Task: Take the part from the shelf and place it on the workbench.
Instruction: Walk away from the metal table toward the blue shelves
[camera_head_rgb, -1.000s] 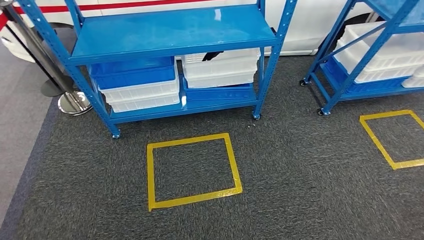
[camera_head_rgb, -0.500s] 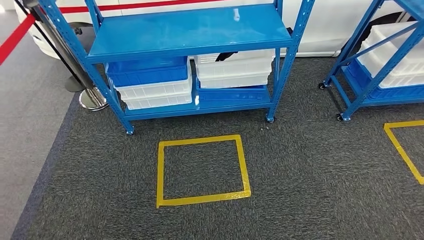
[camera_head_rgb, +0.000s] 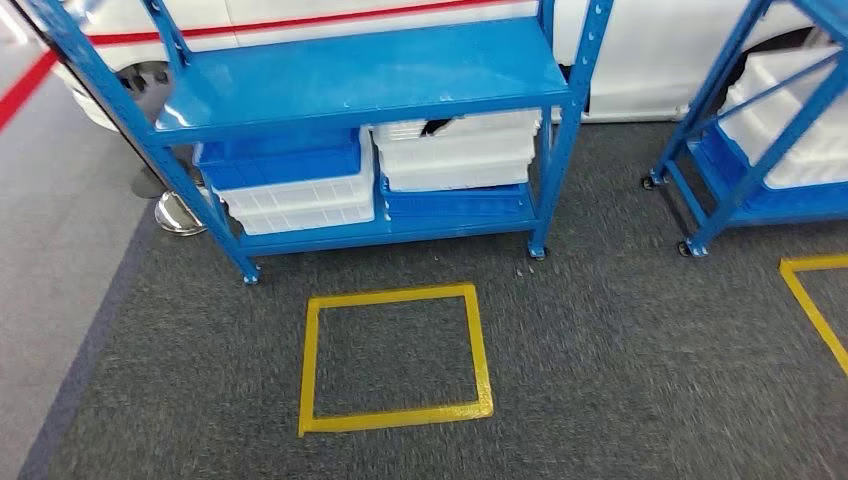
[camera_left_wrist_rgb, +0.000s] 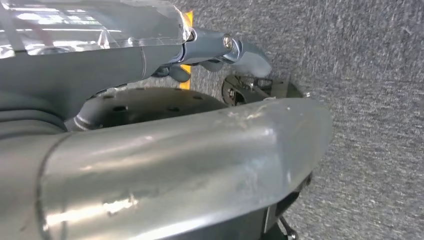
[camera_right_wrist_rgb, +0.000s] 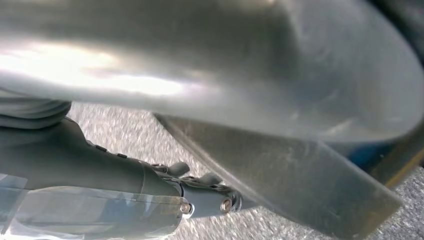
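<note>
The blue steel shelf (camera_head_rgb: 370, 75) stands across the upper half of the frame; a dark part (camera_head_rgb: 437, 126) seems to lie in the upper white plastic bin (camera_head_rgb: 458, 150) at centre. From the wrist views I cannot tell how either hand is set or whether it holds anything. Risk: stopping off the yellow tape square (camera_head_rgb: 394, 358) would misjudge the reach under the low shelf deck. No writing is legible.

A square of yellow tape (camera_head_rgb: 394, 360) lies on the dark grey carpet (camera_head_rgb: 620, 380), with a second yellow tape outline (camera_head_rgb: 818, 305) at the right edge. A chrome stanchion base (camera_head_rgb: 180, 215) stands at the carpet's left border, beside pale grey floor (camera_head_rgb: 55, 270). A red barrier belt (camera_head_rgb: 25, 90) crosses the far left. Behind stands a white vehicle body with a red stripe (camera_head_rgb: 330, 15).
</note>
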